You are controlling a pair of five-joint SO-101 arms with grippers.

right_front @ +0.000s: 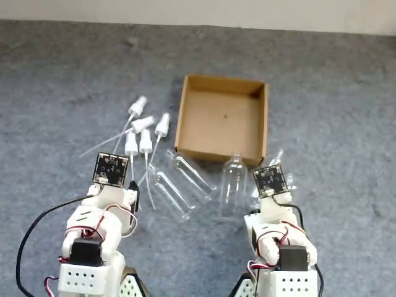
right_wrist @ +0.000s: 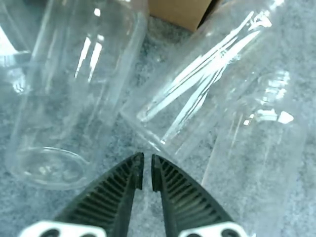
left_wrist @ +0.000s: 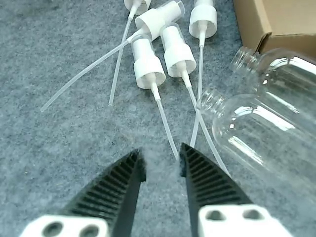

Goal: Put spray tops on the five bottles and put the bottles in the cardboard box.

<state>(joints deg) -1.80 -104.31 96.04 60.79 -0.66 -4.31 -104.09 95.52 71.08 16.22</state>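
While on carpet [right_front: 62, 93], bottles [right_front: 232, 185] beside box [right_front: 210, 124].

Even, diffuse light; the grey mat [right_front: 62, 74] is uniformly bright in all views. Ahead of the right gripper [right_wrist: 147, 170], white glare streaks run along the clear bottles [right_wrist: 207, 74]. Ahead of the left gripper [left_wrist: 162, 158], the spray tops [left_wrist: 148, 64] cast only faint, soft-edged shadows
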